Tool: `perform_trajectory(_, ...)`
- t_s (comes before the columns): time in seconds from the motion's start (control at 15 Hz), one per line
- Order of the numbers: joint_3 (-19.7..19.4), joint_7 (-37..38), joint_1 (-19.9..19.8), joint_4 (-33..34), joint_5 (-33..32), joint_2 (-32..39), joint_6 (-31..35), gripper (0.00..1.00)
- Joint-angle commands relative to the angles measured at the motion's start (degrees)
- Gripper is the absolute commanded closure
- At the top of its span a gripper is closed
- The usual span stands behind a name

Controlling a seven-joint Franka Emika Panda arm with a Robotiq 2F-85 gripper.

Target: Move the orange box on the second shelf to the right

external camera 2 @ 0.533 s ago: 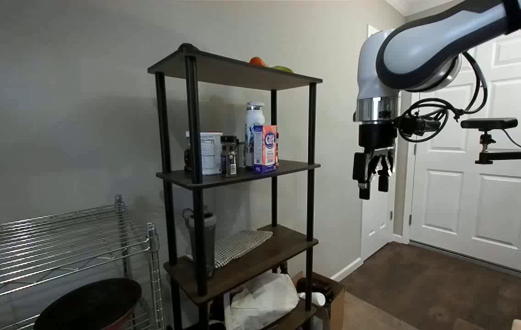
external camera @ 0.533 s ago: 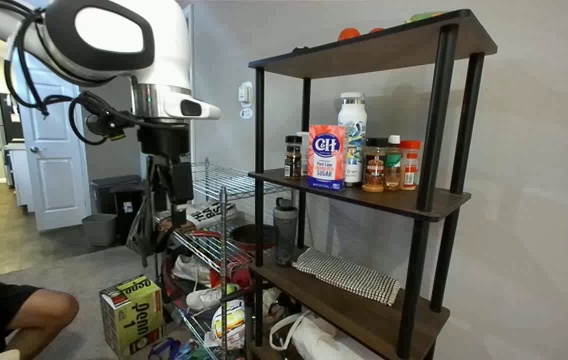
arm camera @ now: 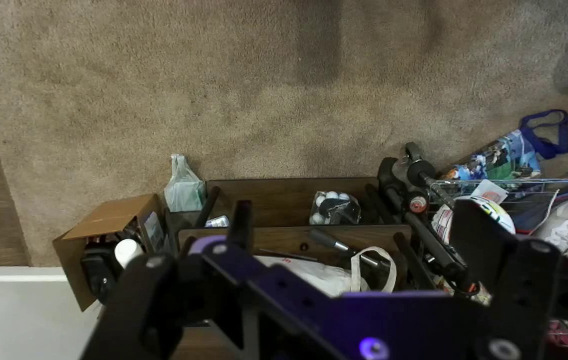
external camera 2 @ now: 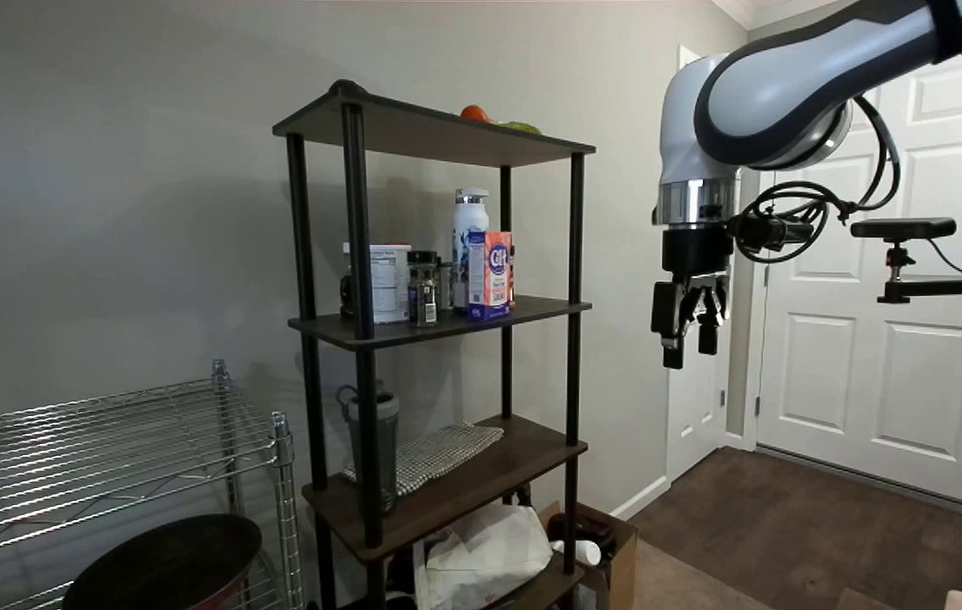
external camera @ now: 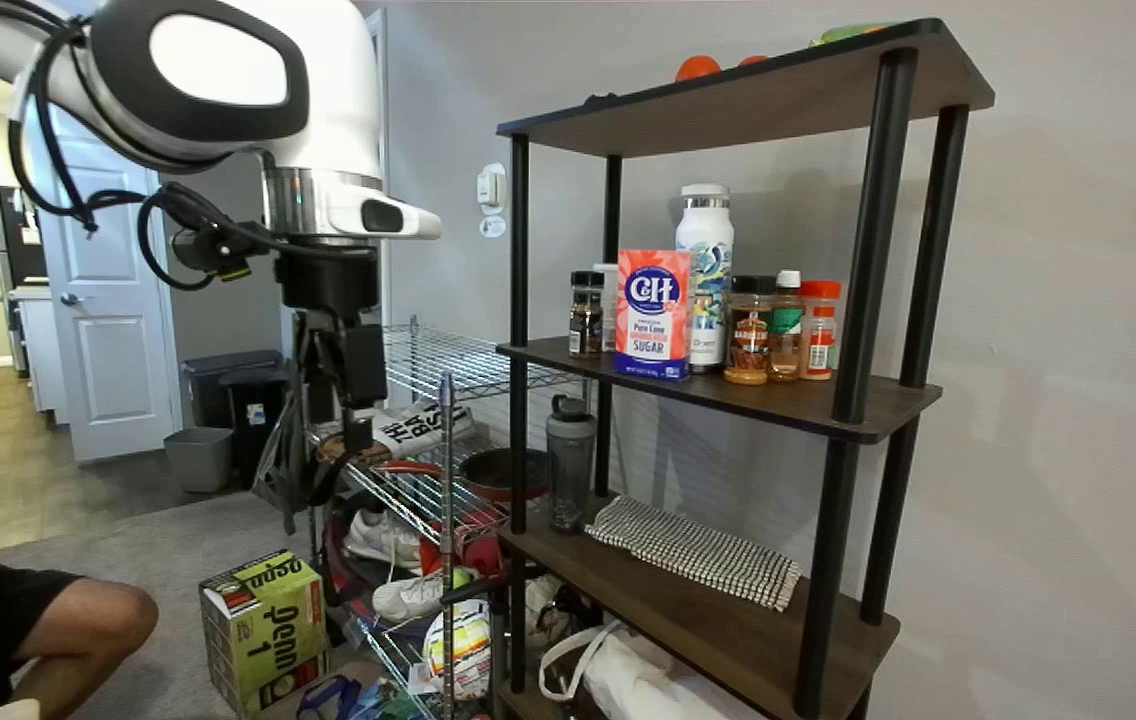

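The orange box [external camera: 652,315], a sugar carton with a round blue logo, stands upright near the front edge of the second shelf [external camera: 778,400]. In another exterior view, the orange box [external camera 2: 489,275] stands on the second shelf [external camera 2: 544,306] with its side and front showing. My gripper [external camera 2: 691,346] hangs pointing down in the air, well apart from the shelving unit. Its fingers are spread with nothing between them. The gripper also shows in an exterior view [external camera: 340,458] and in the wrist view [arm camera: 359,225], where its fingers are wide apart. The orange box is out of the wrist view.
A white bottle [external camera: 706,240] stands behind the box. A dark spice jar [external camera: 585,315] is on one side, a barbecue spice jar [external camera: 749,335] and other bottles on the other. Black posts [external camera: 873,230] and the top board [external camera: 748,105] frame the tier. A wire rack [external camera 2: 108,457] stands beside the unit.
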Motion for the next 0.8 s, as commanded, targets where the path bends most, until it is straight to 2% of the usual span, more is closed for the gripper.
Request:
perform_trajectory(0.0,0.62,-0.37,-0.75,0.11,0.39,0.03,-0.13,0.00)
perform_trajectory(0.73,0.82,-0.28,-0.89,0.55,-0.12,0.75,-0.09,0.00)
